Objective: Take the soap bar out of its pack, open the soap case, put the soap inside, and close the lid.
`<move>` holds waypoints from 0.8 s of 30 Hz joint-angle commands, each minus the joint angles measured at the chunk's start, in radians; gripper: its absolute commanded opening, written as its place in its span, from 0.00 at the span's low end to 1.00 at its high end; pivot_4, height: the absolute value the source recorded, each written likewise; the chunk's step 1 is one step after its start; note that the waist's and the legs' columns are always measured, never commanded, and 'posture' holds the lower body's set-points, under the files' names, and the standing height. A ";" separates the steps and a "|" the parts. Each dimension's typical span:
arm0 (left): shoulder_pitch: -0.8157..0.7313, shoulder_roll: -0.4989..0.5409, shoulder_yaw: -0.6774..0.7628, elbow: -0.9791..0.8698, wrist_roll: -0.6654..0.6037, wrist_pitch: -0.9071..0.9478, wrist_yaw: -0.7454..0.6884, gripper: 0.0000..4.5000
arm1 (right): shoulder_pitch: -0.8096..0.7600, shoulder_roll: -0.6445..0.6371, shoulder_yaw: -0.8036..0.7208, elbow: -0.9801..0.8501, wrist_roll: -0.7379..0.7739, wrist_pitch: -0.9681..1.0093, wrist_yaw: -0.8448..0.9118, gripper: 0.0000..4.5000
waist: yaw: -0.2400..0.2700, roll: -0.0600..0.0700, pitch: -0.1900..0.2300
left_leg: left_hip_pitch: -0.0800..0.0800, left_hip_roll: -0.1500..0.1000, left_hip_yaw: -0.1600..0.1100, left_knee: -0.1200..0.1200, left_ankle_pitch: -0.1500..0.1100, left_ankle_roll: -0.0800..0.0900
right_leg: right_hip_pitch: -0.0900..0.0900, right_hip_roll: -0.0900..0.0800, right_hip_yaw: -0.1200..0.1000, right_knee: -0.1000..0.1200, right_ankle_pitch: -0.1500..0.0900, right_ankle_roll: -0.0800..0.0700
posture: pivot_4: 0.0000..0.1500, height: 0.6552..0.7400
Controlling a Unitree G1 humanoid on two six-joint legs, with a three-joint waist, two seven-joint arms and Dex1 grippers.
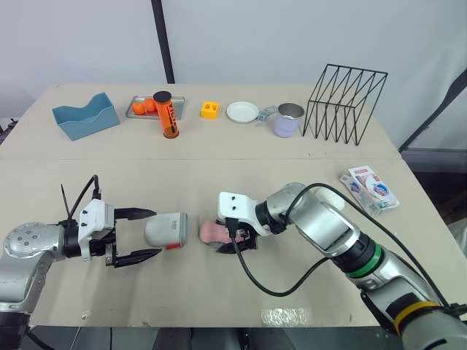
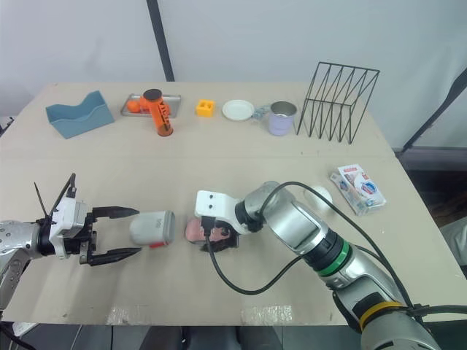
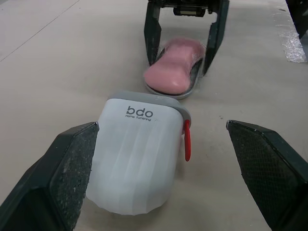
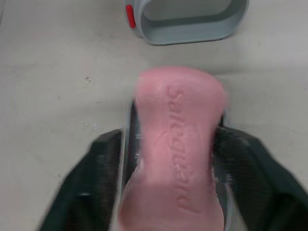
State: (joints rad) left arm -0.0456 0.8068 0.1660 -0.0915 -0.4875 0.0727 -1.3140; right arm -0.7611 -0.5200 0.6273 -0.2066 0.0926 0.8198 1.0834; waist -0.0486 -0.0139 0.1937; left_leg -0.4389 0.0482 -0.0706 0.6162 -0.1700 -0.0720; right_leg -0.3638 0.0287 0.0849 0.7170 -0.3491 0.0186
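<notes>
The pink soap bar [image 1: 212, 232] lies on a shallow grey tray on the table's front middle. My right gripper [image 1: 232, 238] is opening around it, one black finger [image 3: 153, 33] on each side. The white soap case [image 1: 166, 230], with a grey rim and a red tab, lies on its side just left of the soap, its open mouth [image 4: 185, 19] towards the bar. My left gripper [image 1: 150, 233] is open around the case, fingers [image 3: 72, 168] clear of its sides. The printed soap pack [image 1: 369, 188] lies near the table's right edge.
Along the back stand a blue bin [image 1: 85, 117], a metal tray with oranges [image 1: 142, 107], an orange tube [image 1: 167, 115], a yellow block [image 1: 210, 109], a white plate [image 1: 242, 111], a lilac mug [image 1: 289, 119] and a black wire rack [image 1: 344, 102].
</notes>
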 commanded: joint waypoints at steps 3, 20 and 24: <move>0.001 0.012 0.013 -0.022 0.000 -0.010 0.002 1.00 | -0.011 -0.003 -0.038 -0.032 0.020 0.001 0.005 0.97 | 0.000 0.000 0.000 | 0.000 0.000 0.000 0.000 0.000 0.000 | 0.000 0.000 0.000 0.000 0.000 0.000 | 1.00 1.00; -0.005 0.018 0.016 -0.024 -0.007 -0.003 -0.010 1.00 | 0.242 -0.113 -0.353 -0.056 0.188 -0.337 0.082 0.97 | -0.002 -0.001 0.000 | 0.000 0.000 0.000 0.000 0.000 0.000 | 0.000 0.000 0.000 0.000 0.000 0.000 | 1.00 1.00; -0.018 0.029 0.013 0.002 0.005 -0.016 -0.028 1.00 | 0.318 -0.145 -0.400 -0.043 0.210 -0.474 0.134 0.97 | 0.000 -0.001 0.000 | 0.000 0.000 0.000 0.000 0.000 0.000 | 0.001 0.001 0.000 -0.001 0.000 0.000 | 1.00 1.00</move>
State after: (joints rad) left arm -0.0521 0.8160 0.1630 -0.0875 -0.4810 0.0726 -1.3309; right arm -0.4428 -0.6604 0.2621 -0.2315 0.2762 0.4116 1.1932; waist -0.0482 -0.0147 0.1934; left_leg -0.4389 0.0484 -0.0705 0.6159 -0.1698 -0.0723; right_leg -0.3632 0.0293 0.0846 0.7166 -0.3491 0.0185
